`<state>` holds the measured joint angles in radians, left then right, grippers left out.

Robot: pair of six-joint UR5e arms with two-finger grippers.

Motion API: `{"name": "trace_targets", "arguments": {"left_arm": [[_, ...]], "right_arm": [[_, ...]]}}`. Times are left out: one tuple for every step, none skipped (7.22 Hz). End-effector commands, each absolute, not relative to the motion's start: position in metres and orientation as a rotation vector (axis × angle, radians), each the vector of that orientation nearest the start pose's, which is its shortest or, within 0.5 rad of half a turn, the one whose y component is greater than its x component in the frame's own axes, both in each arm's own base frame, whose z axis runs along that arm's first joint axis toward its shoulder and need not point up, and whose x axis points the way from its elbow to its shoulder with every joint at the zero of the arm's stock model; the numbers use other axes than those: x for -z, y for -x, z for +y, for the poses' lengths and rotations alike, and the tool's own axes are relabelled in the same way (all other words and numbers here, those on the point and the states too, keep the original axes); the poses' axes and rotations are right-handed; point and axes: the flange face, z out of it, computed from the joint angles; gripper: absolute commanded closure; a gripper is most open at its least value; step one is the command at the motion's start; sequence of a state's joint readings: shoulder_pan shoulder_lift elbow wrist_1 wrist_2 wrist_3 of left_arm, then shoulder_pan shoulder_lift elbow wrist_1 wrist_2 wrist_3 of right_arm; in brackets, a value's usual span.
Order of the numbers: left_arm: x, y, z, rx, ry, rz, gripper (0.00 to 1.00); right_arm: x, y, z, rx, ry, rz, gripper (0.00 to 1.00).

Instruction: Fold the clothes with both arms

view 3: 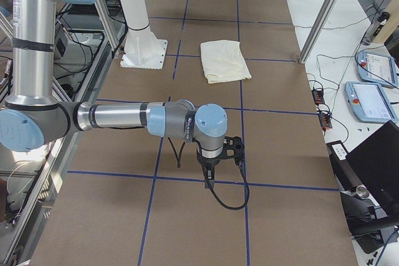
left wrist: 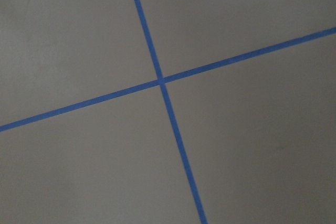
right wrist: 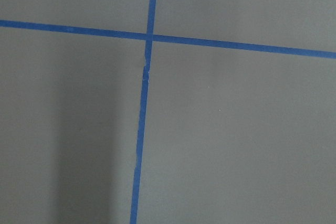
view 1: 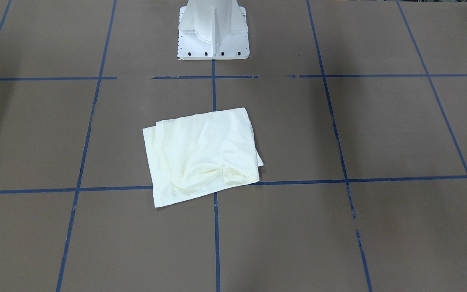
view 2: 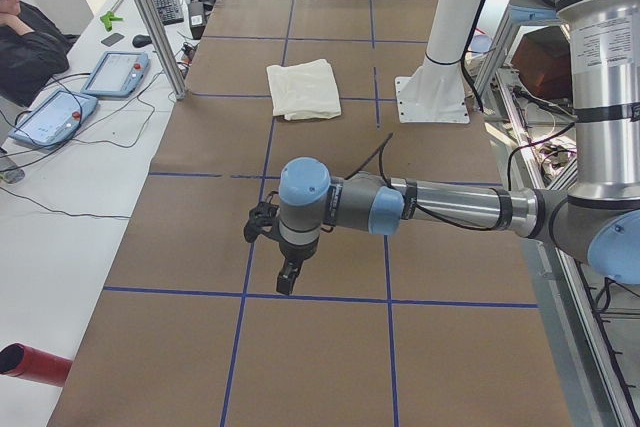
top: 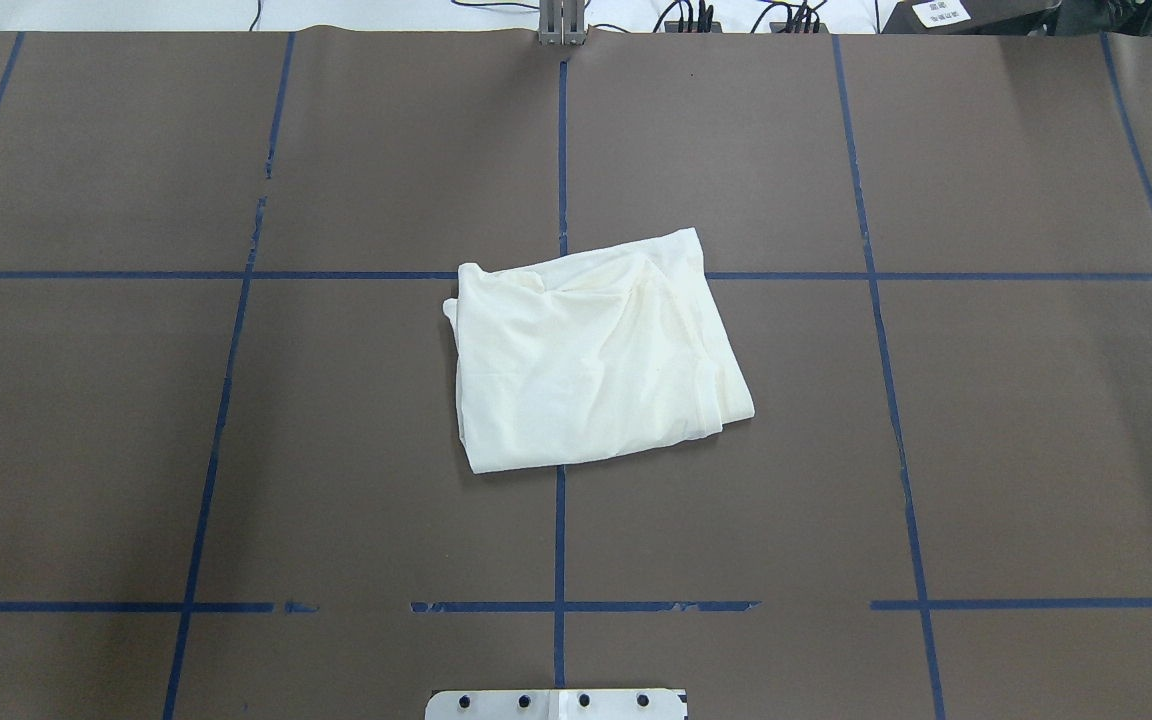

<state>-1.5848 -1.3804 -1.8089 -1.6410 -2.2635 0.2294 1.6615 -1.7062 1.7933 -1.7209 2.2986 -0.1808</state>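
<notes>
The clothes are one cream shirt [view 1: 203,156] [top: 591,360], folded into a rumpled rectangle with plain fabric up, lying at the table's middle over a blue tape crossing. It also shows far off as the shirt [view 2: 303,87] [view 3: 224,59] in both side views. Neither arm touches it. My left gripper [view 2: 286,282] hangs well above the brown table far toward the left end. My right gripper [view 3: 211,174] hangs likewise far toward the right end. From these side views I cannot tell whether either is open or shut. Both wrist views show only bare table and tape lines [left wrist: 161,81] [right wrist: 148,36].
The white pedestal base [view 1: 213,32] [top: 556,703] stands at the robot's side behind the shirt. A seated person [view 2: 25,42] and teach pendants [view 2: 118,72] are on a side desk. More pendants [view 3: 374,101] lie beside the table's other long side. A red cylinder [view 2: 35,362] lies near.
</notes>
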Motion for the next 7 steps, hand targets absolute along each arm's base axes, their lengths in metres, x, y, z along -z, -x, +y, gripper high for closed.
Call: {"name": "trace_targets", "arguments": {"left_arm": [[-0.644,0.085,-0.413,-0.245,-0.166,0.679,0.00],[-0.644,0.085,-0.414,-0.255,-0.174,0.675,0.00],[-0.644,0.083,-0.419,-0.267,-0.194,0.655,0.00],[-0.636,0.084,-0.420,-0.274,-0.223,0.650,0.00],[-0.631,0.085,-0.414,-0.272,-0.234,0.654,0.00],[-0.635,0.085,-0.413,-0.264,-0.215,0.656,0.00],[-0.641,0.084,-0.409,-0.238,-0.171,0.675,0.00]], "right_arm": [[-0.623,-0.106,-0.409,0.068,-0.056,-0.737,0.00],[-0.623,-0.106,-0.405,0.068,-0.057,-0.733,0.00],[-0.625,-0.106,-0.404,0.067,-0.053,-0.730,0.00],[-0.627,-0.106,-0.403,0.062,-0.047,-0.731,0.00],[-0.626,-0.106,-0.403,0.058,-0.047,-0.731,0.00],[-0.625,-0.106,-0.404,0.054,-0.047,-0.730,0.00],[-0.626,-0.106,-0.404,0.053,-0.043,-0.729,0.00]]}}
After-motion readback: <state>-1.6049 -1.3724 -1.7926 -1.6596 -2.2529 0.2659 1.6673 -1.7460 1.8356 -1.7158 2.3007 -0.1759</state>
